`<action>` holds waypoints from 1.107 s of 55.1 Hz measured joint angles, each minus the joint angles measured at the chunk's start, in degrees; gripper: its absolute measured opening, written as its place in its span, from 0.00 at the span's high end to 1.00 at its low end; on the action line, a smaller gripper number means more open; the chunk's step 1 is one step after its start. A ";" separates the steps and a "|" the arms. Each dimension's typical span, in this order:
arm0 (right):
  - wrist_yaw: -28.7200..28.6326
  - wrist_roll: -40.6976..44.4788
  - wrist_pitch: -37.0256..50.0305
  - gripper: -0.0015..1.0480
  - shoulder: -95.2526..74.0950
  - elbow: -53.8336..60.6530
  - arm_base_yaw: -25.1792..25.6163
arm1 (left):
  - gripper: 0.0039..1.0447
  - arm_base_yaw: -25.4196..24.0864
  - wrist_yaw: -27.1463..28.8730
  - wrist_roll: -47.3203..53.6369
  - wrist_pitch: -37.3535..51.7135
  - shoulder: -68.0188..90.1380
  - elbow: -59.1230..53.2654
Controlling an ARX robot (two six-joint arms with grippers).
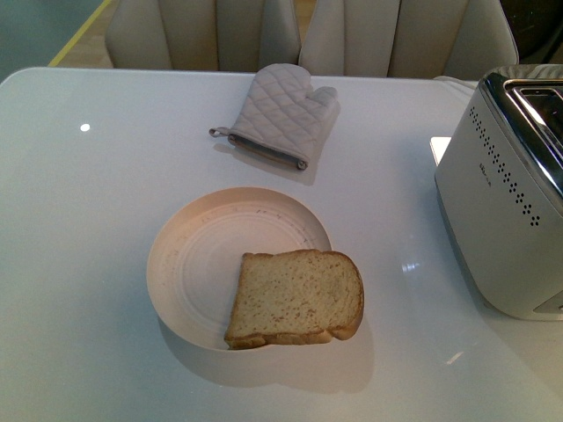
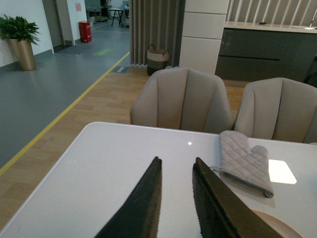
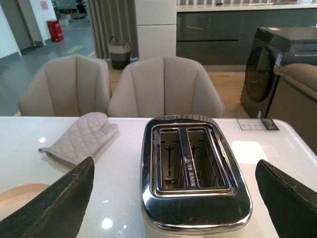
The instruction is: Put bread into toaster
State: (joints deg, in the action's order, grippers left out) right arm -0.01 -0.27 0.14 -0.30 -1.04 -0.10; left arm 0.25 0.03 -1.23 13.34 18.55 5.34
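On the white table (image 1: 88, 264), bread (image 1: 295, 299) rests on a plate (image 1: 189, 255); left claw (image 2: 177, 161) parted, right claw (image 3: 174, 163) wide apart.

Soft overhead light, glare spots on glossy table (image 1: 88, 264), sharp focus, faint shadows

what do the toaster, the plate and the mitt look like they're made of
Toaster: mirror-bright chrome top, probably metal; white perforated side, perhaps plastic. Plate: cream, concentric rings, likely ceramic. Mitt: grey quilted fabric, diamond stitching.

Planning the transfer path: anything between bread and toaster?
Nothing. Front view shows only bare table between bread and toaster.
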 joint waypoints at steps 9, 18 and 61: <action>0.00 0.00 0.00 0.09 0.00 0.00 0.00 | 0.97 0.00 -0.02 0.39 -1.42 -2.78 -1.64; 0.00 0.00 0.00 0.09 0.00 0.00 0.00 | 0.97 -0.02 0.00 0.44 -2.75 -5.18 -2.49; 0.00 0.00 -0.04 0.09 0.02 0.00 0.00 | 0.97 -0.04 0.00 0.63 -13.27 -18.18 -4.61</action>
State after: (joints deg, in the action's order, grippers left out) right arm -0.01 -0.27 0.10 -0.27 -1.04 -0.10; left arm 0.21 0.03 -0.60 0.08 0.36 0.73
